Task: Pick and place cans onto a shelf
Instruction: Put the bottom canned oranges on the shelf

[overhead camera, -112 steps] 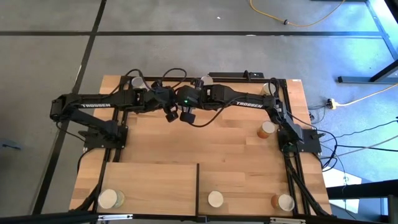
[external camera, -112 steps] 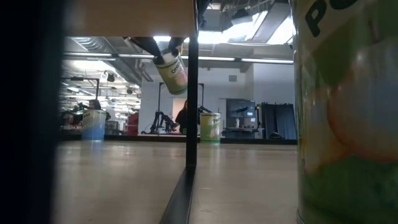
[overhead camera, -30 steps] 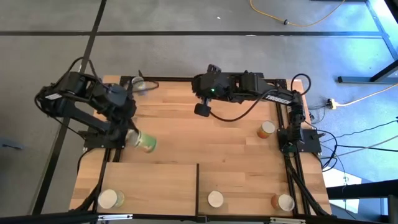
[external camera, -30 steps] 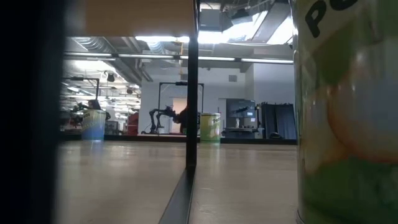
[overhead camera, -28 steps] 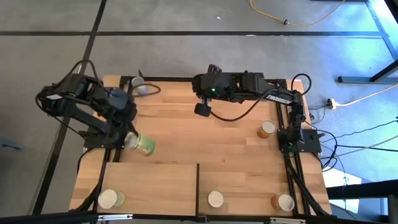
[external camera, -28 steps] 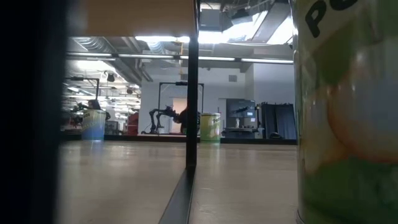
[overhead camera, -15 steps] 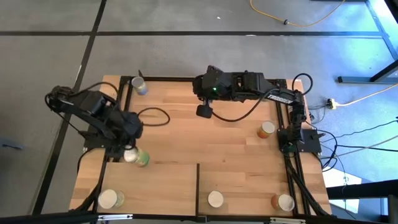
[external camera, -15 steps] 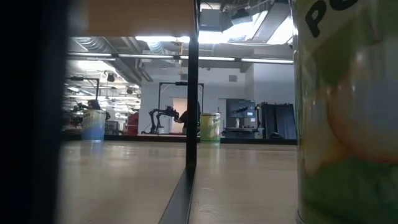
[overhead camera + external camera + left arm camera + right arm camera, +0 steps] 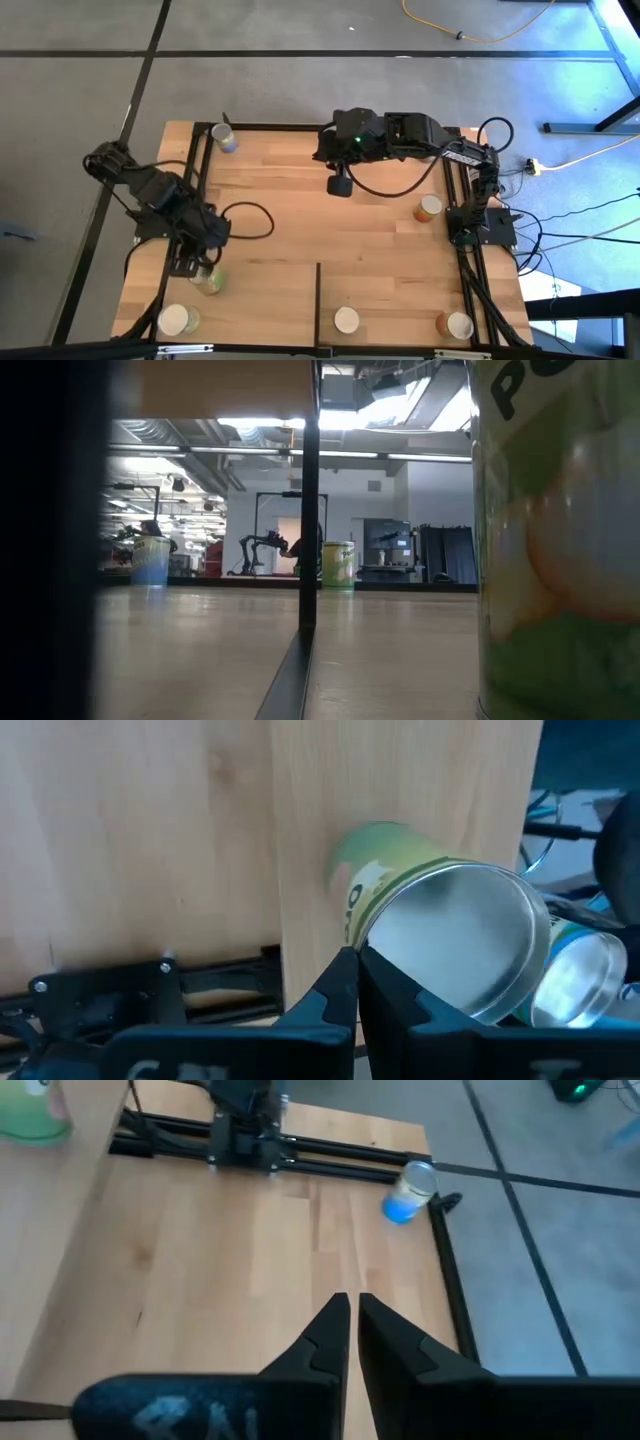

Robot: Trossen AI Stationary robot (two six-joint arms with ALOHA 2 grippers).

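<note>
Green can (image 9: pixel 208 279) pinched in my left tool (image 9: pixel 200 271), over shelf's (image 9: pixel 260 290) left edge. Placing step; next: lower upright, release. Right tool (image 9: pixel 339 186) pressed together, empty, waiting far side.

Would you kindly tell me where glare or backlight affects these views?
Low view: ceiling lights backlight the room, so the shelf divider reads as a dark silhouette. Left wrist view: the green can has a gleaming metal end. High view: bluish glare on the floor at the right.
</note>
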